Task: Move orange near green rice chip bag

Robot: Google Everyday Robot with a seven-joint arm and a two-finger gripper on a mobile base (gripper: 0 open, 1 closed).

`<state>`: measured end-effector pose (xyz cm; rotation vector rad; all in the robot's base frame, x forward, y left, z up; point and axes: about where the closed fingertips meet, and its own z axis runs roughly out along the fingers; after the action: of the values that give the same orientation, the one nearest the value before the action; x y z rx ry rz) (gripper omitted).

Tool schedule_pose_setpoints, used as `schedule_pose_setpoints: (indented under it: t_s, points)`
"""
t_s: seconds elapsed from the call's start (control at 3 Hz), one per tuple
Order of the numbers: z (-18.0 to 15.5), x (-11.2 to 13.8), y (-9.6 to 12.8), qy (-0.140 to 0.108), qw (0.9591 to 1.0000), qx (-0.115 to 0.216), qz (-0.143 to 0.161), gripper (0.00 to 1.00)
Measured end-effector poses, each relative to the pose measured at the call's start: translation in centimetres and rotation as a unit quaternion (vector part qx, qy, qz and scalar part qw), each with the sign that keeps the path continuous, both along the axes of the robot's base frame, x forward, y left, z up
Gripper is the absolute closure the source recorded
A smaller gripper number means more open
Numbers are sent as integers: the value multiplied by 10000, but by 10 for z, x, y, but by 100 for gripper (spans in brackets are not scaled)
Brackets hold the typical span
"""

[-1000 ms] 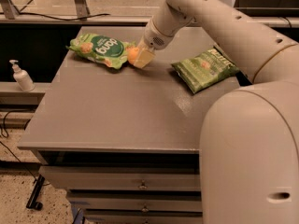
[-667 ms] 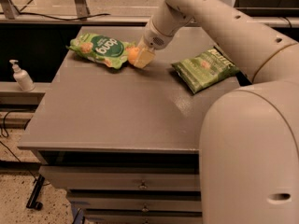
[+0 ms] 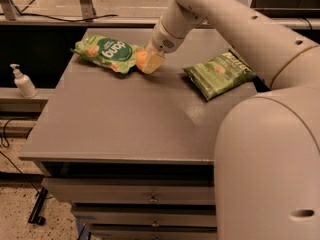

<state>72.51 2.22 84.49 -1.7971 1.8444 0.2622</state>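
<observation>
The orange (image 3: 141, 59) sits on the grey table (image 3: 135, 119) at the back, touching the right end of the bright green rice chip bag (image 3: 106, 53). The bag lies flat, with a dark green oval and white letters. My gripper (image 3: 149, 62) reaches down from the upper right and its pale fingers are around the orange, low at the table top. Part of the orange is hidden by the fingers.
A darker speckled green chip bag (image 3: 219, 74) lies at the right of the table. A white pump bottle (image 3: 22, 82) stands on a lower ledge at the left. My large arm body (image 3: 270, 164) fills the right foreground. Drawers are below the table front.
The gripper and the orange stay at the same spot beside the rice chip bag; no clear movement shows.
</observation>
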Motion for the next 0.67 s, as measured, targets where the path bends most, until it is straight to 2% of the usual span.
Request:
schedule_pose_setpoints:
  t_s: [0.33,0.67]
  points:
    - [4,-5,2,-21,10000,28,66,0]
    - [5,-5,4,-30,9999,48,89,0]
